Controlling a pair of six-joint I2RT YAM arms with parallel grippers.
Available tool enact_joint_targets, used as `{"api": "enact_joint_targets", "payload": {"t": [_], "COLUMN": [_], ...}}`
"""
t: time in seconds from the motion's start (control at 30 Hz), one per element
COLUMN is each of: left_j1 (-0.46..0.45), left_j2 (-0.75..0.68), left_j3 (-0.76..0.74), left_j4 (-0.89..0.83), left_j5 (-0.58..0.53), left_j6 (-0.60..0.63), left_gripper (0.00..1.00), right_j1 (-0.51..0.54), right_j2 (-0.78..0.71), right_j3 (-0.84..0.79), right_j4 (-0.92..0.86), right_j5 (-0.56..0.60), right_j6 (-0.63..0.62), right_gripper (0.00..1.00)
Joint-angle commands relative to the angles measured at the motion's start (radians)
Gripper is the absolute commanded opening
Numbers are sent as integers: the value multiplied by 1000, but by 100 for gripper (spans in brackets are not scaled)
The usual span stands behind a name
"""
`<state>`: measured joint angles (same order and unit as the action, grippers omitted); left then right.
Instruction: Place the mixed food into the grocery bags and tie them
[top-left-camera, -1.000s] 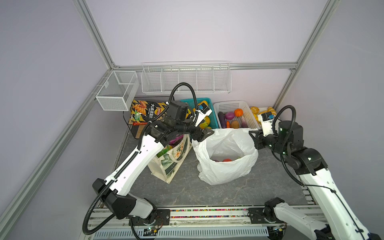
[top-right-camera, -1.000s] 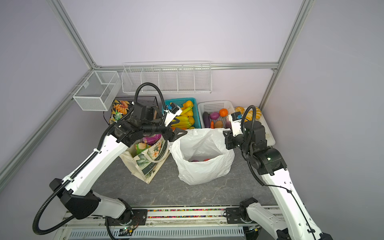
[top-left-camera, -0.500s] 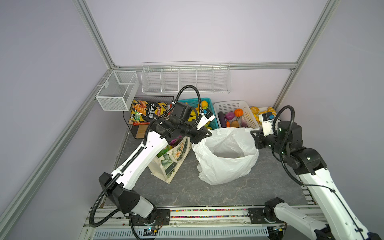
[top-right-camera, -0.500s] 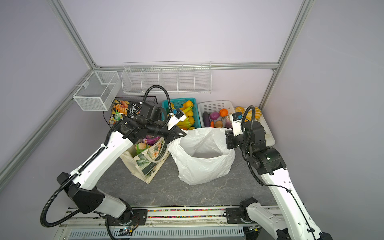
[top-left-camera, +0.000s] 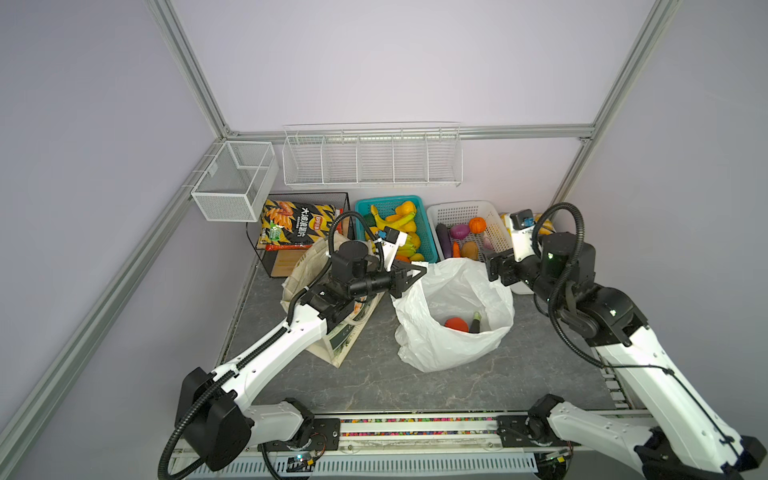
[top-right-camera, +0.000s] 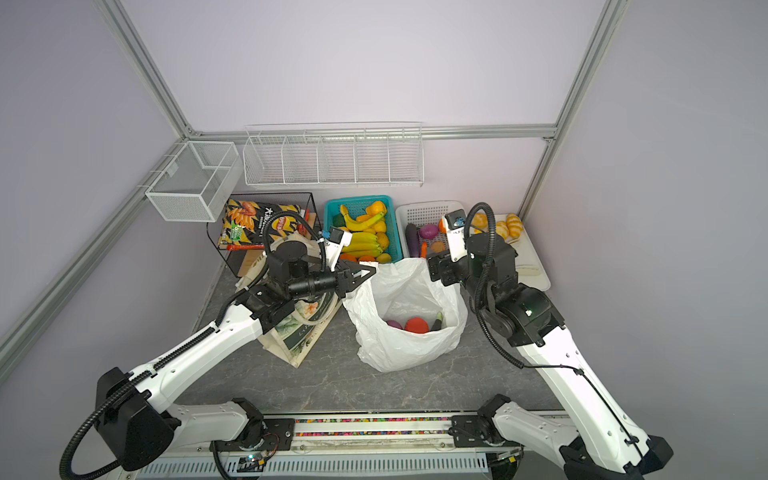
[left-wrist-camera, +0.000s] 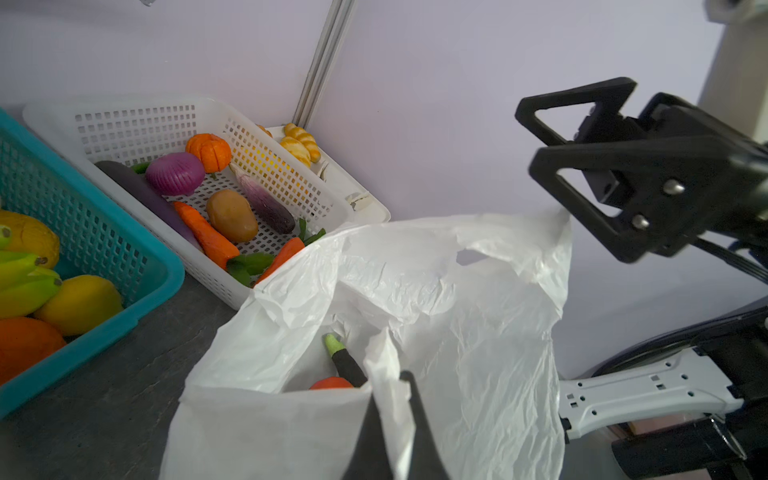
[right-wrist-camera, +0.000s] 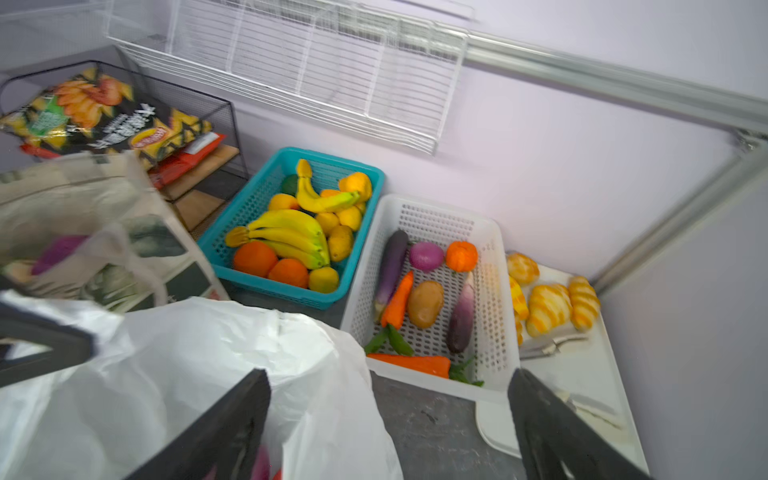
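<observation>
Left end effector: the left end effector (top-left-camera: 419, 272) is clenching on the rim of the white plastic bag (top-left-camera: 449, 345) nearest to it. In the left wrist view a fold of film is sitting pinched between its fingers (left-wrist-camera: 419, 415). A second ago it was gaping beside that rim, gripping nothing.

Right end effector: the right end effector (top-left-camera: 494, 266) is standing released, its jaws spread wide in the right wrist view (right-wrist-camera: 388, 374). A second ago it was nearly closed on the bag's opposite rim. A corner of the film is reaching up to one finger (left-wrist-camera: 582, 203); I cannot tell whether it is touching.

White plastic bag: it is sitting on the counter (top-left-camera: 374, 382) between the two end effectors, with its mouth gaping upward. Half a second ago nothing inside was showing.

Mixed food: a red tomato (top-left-camera: 456, 323) and a dark piece (top-left-camera: 476, 321) with a green tip are lying at the bag's bottom, below and between both end effectors. In a top view a purple onion (top-right-camera: 395, 325) is showing beside the tomato.

Canvas tote: the canvas tote (top-left-camera: 344, 340) is standing under the left arm, behind the left end effector, where it stood before. Something purple and blurred is showing inside it (right-wrist-camera: 58, 251).

Baskets: the white basket (top-left-camera: 461, 212) is sitting just beyond the right end effector, and the teal basket (top-left-camera: 390, 198) beyond the left one. Neither has shifted.
</observation>
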<state>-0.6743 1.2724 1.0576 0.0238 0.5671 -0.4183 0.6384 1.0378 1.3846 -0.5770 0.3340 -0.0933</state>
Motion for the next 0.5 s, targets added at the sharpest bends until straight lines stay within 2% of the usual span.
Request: {"api": "enact_joint_targets", "payload": {"t": [0.0,0.07,0.17,0.3,0.47], "left_j1": [-1,-1,-1,-2,-8], "left_j2": [-55,-75,-103,-135,-162], "left_j3": [-12,-22,-36,-85,-120], "left_j4": [136,152,164,237,269], "left_j5": [-50,-68,-82,-76,-82], "left_j6": [-114,-139,-176,-247,-287], "left_gripper": [0,0,0,0,0], "right_j1": [72,112,177,201,201], "right_j2": [-12,-7,-2,-20,-26], "right_j3": [17,8,-29,-153,-363], "right_j4": [88,94,101,210,467], "right_j5": [-133,-245,-353,-508,-559], "right_j6": [-166,-171,-195,-153,-101], "right_gripper": [92,91,90,88,88]}}
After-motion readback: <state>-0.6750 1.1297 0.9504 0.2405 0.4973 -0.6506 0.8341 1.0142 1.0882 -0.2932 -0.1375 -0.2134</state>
